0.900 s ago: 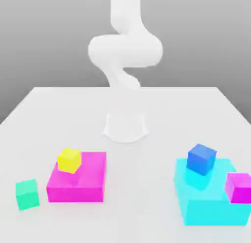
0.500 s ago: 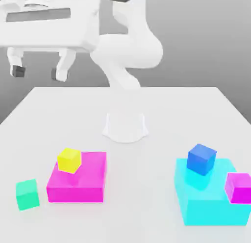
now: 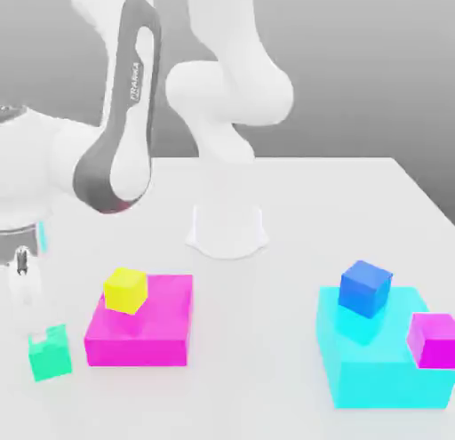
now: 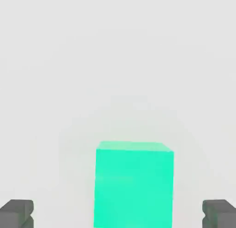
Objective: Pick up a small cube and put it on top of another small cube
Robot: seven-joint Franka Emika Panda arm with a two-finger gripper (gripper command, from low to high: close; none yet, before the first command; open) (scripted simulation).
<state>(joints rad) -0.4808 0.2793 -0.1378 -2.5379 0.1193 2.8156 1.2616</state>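
We see the gripper [image 4: 118, 214] spread wide, nothing pinched. Green cube [image 4: 133, 188] lies between the two fingertips [image 4: 16, 213] in the hand view, gap on either side; in the exterior view it's just under the gripper, on the table [image 3: 258, 340]. We have the pink block [image 3: 139, 327] near the gripper, toward the exterior view's right, yellow cube [image 3: 126, 290] on top. Well apart from the gripper, same way: cyan block [image 3: 382, 367] with blue cube [image 3: 364, 289] on it.
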